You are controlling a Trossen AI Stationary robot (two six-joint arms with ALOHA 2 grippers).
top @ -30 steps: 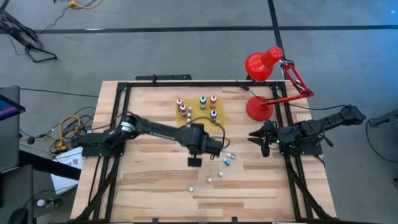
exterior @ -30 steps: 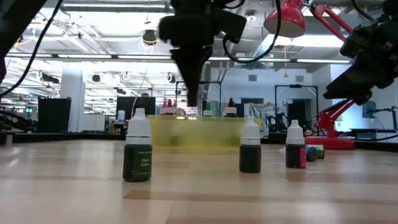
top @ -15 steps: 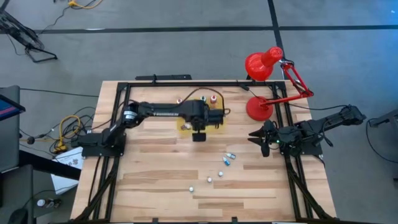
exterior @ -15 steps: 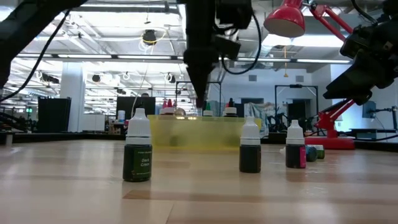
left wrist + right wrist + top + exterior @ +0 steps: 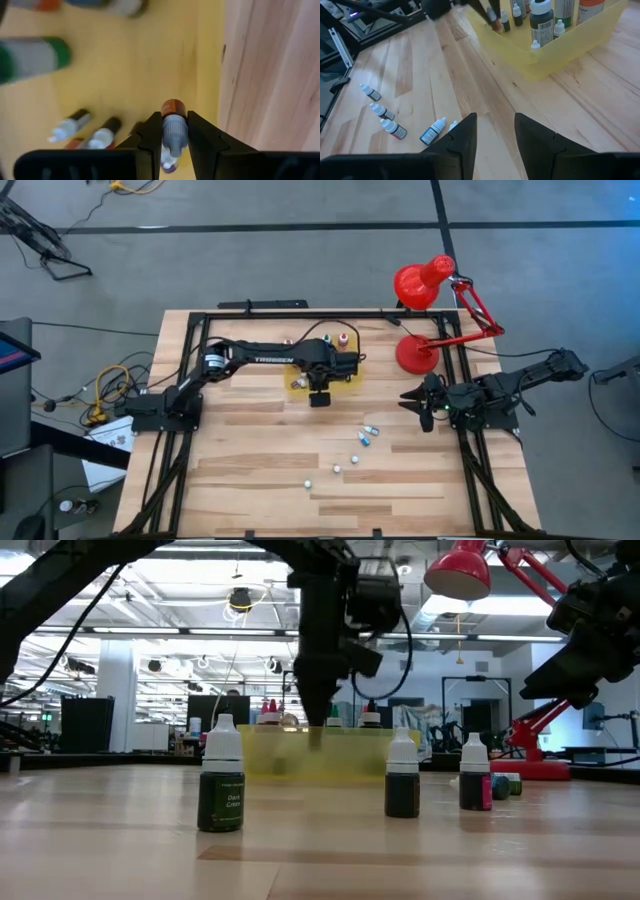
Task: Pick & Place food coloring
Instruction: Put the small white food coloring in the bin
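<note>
A robotics lab: a framed wooden workbench [image 5: 250, 470] stands on grey floor, open industrial hall behind.

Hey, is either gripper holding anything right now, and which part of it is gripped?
The left gripper pinches a small dropper bottle by its cap; the right gripper holds nothing.

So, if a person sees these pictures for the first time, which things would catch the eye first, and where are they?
Probably the big red desk lamp at the table's far right corner. Next, the left gripper, shut on a small bottle with an orange-brown end, over the yellow tray at the far middle of the table, where other bottles stand. A few loose bottles are scattered on the bare wood nearer the front, while the right gripper waits at the right edge.
</note>
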